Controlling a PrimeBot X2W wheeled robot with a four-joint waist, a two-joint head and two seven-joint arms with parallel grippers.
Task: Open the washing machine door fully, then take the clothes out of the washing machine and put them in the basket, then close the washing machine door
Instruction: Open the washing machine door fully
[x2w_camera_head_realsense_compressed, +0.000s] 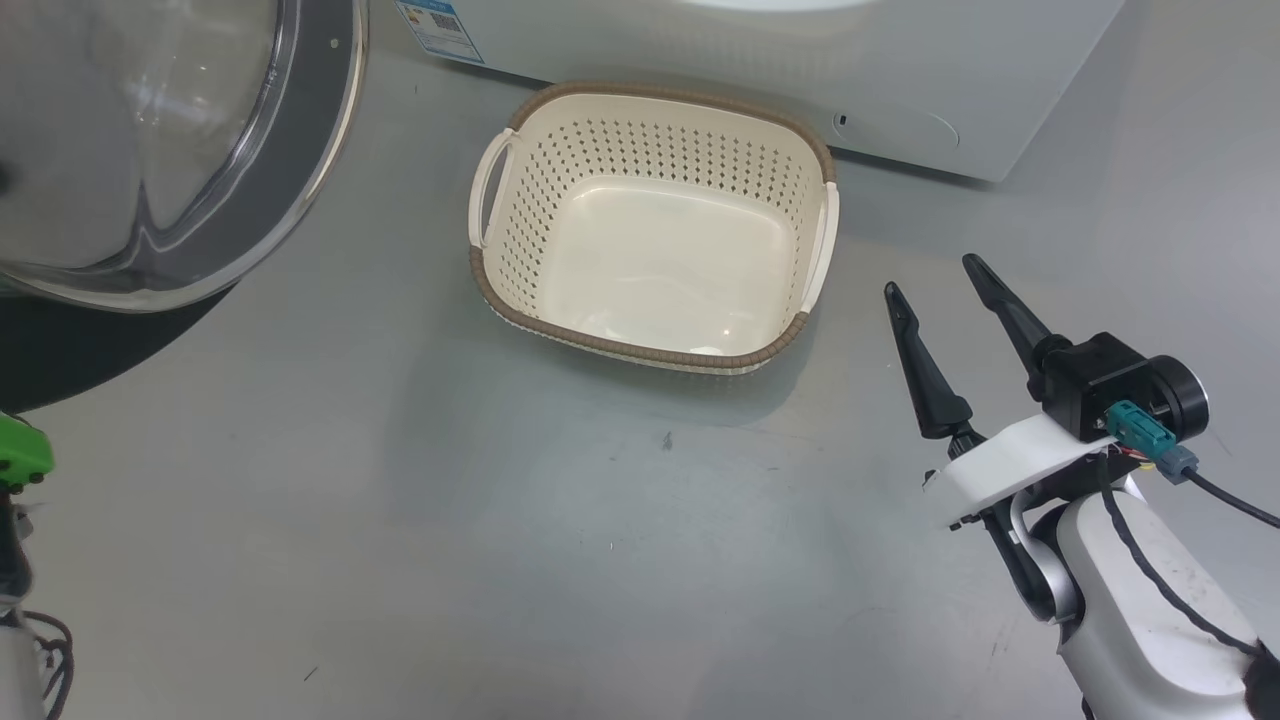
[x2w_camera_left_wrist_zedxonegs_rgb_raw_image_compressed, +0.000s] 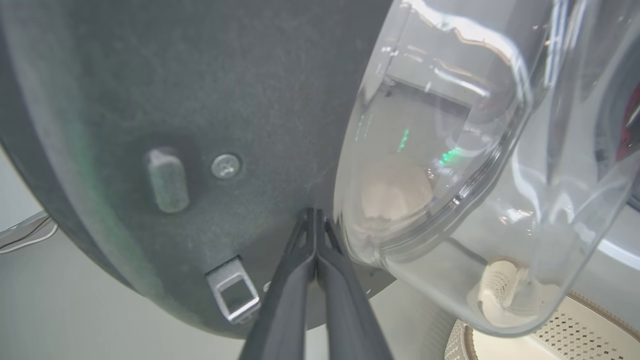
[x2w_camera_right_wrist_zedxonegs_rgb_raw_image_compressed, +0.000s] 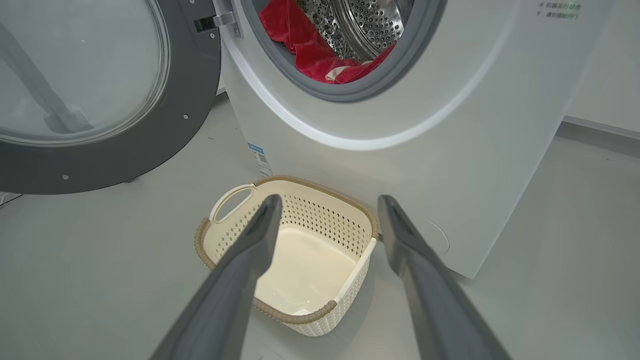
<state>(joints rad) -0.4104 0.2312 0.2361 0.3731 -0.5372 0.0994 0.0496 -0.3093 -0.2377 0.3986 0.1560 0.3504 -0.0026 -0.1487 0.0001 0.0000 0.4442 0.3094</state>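
The washing machine door (x2w_camera_head_realsense_compressed: 325, 150) stands swung open at the upper left, its glass bowl (x2w_camera_left_wrist_zedxonegs_rgb_raw_image_compressed: 450, 175) bulging toward me. My left gripper (x2w_camera_left_wrist_zedxonegs_rgb_raw_image_compressed: 315, 212) is shut, its tips against the door's grey inner face (x2w_camera_left_wrist_zedxonegs_rgb_raw_image_compressed: 150, 100) beside the bowl. The washing machine (x2w_camera_right_wrist_zedxonegs_rgb_raw_image_compressed: 450, 150) shows its open porthole, with the red clothes (x2w_camera_right_wrist_zedxonegs_rgb_raw_image_compressed: 310, 50) lying in the steel drum. The cream basket (x2w_camera_head_realsense_compressed: 650, 352) sits empty on the floor in front of the machine (x2w_camera_head_realsense_compressed: 800, 60). My right gripper (x2w_camera_head_realsense_compressed: 930, 276) hovers open to the right of the basket (x2w_camera_right_wrist_zedxonegs_rgb_raw_image_compressed: 320, 220), holding nothing.
Grey floor (x2w_camera_head_realsense_compressed: 500, 550) stretches in front of the basket. A metal latch hook (x2w_camera_left_wrist_zedxonegs_rgb_raw_image_compressed: 232, 295) juts from the door's inner face near my left fingers. A green part of my left arm (x2w_camera_head_realsense_compressed: 20, 455) shows at the left edge. Wall baseboard (x2w_camera_right_wrist_zedxonegs_rgb_raw_image_compressed: 600, 127) runs behind the machine.
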